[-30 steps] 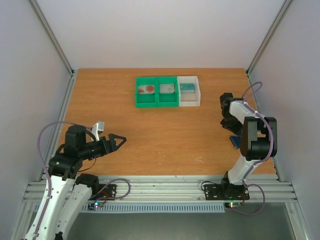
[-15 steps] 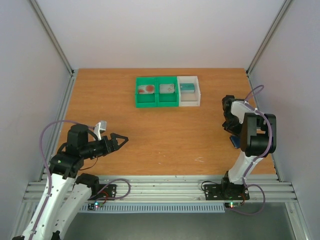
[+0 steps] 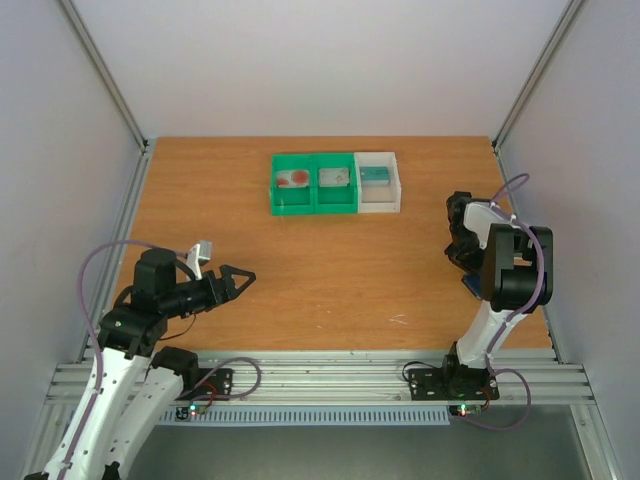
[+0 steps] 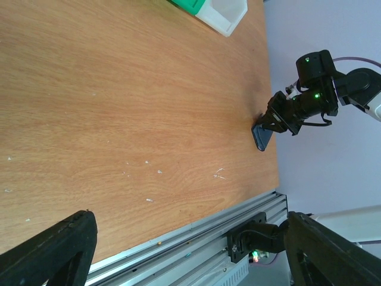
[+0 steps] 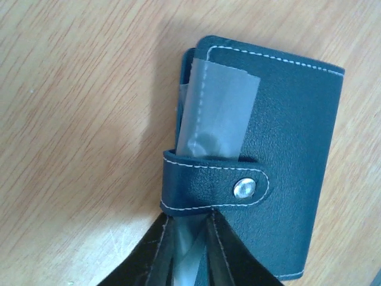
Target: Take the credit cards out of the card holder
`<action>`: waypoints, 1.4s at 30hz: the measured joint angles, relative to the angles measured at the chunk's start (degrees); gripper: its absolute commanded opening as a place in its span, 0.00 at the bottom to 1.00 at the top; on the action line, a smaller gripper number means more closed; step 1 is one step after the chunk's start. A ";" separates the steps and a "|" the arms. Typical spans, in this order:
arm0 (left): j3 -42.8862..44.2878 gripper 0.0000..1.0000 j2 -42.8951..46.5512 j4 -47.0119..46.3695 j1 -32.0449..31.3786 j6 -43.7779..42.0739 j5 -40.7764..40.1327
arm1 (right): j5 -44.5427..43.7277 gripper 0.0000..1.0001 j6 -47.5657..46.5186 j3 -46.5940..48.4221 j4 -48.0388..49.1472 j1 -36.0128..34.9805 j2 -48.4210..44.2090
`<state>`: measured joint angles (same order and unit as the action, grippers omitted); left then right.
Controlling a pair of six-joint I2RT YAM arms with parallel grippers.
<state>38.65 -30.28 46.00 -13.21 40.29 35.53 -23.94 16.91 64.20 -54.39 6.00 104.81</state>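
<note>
Pinching the card holder at its lower edge, the right gripper has its jaws drawn in on the clear plastic sleeve that runs under the snapped strap. The fingers are clamped rather than apart. Seen from above, the holder sits at about 4 o'clock on the table, close to the right edge. The left wrist view shows it lying flat beneath the gripper. At 8 o'clock the left gripper hangs over bare wood with its jaws wide apart, gripping nothing.

At 12 o'clock, a card with a red blotch and a grey card lie in the green bin, and a teal card lies in the white bin. The emptying therefore looks largely done. Whether any card remains behind the strap cannot be told.

The step in hand appears to be handling the holder itself. If anything is still inside, the next move likely calls for popping the snap, with the left arm brought across toward 4 o'clock to pin the holder down. A grip on the flimsy sleeve alone could slip.
</note>
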 measured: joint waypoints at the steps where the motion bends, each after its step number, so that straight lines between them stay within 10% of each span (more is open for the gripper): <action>1: 0.00 0.86 0.13 0.00 0.00 0.00 -0.22 | 0.07 0.02 -0.17 -0.09 0.02 0.00 -0.11; 21: 0.98 0.77 -1.53 2.38 0.00 -2.82 -4.44 | 13.33 0.01 -8.04 -5.86 8.24 -4.50 -9.97; 42: 0.98 0.62 -4.72 3.39 -0.04 -3.10 -7.43 | 24.85 0.01 -11.63 -6.60 11.87 -43.78 -15.82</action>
<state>39.64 -35.00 49.39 -13.26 37.19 28.10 0.91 5.28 57.60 -42.52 -37.78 88.99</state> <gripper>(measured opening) 0.631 0.013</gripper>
